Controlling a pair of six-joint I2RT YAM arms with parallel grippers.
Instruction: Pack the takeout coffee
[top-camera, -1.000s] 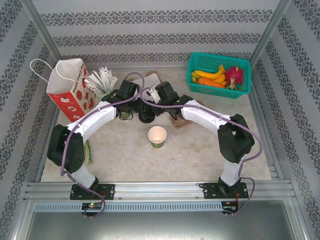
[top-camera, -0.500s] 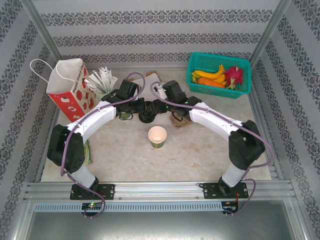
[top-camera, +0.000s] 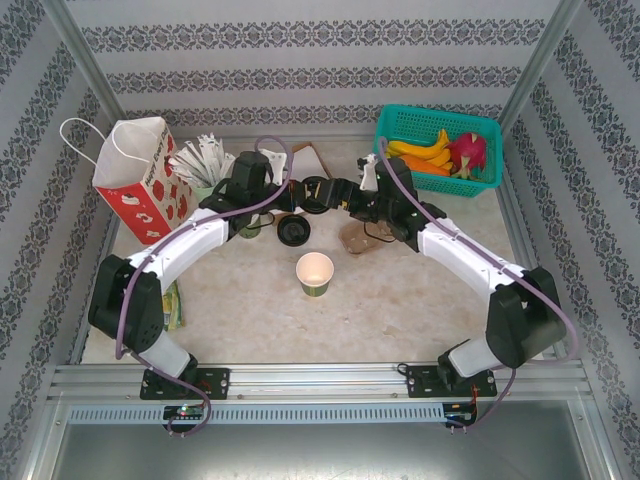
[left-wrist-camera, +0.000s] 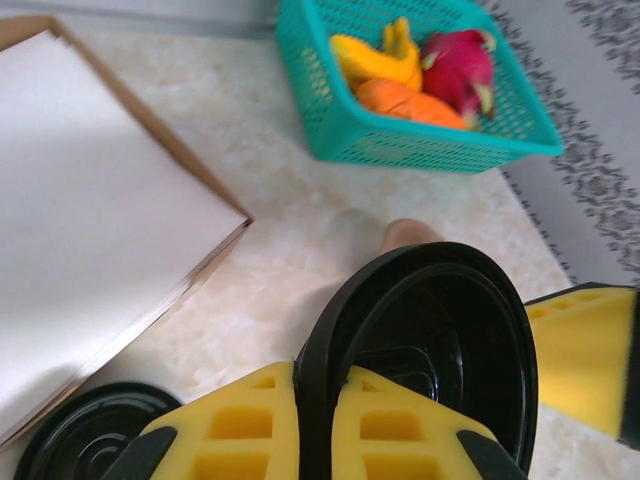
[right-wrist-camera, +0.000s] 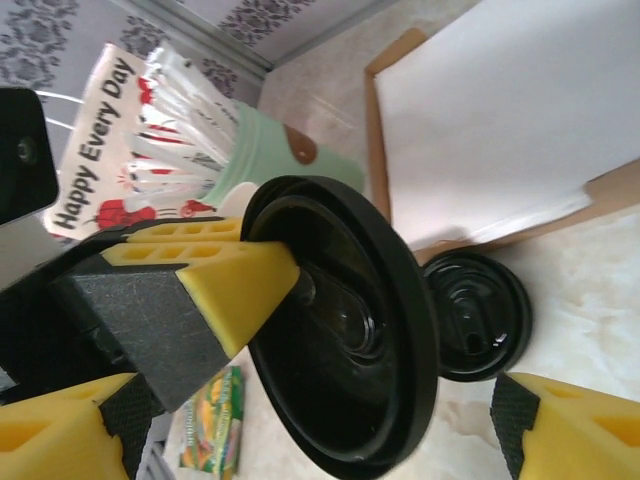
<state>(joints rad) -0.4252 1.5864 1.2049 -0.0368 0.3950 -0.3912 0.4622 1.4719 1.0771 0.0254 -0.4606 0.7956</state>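
The right gripper (top-camera: 342, 193) is close to the left one, its fingers spread wide and empty. That leaves the left gripper (top-camera: 300, 192) pinching the black lid (left-wrist-camera: 440, 330) by its rim, above the surface (top-camera: 400, 300). The open green paper cup (top-camera: 315, 272), likely the coffee, stands apart, nearer the bases. Both look light. The cup's wall would crush easily, and the lid is thin, slick plastic, best held at its edge.
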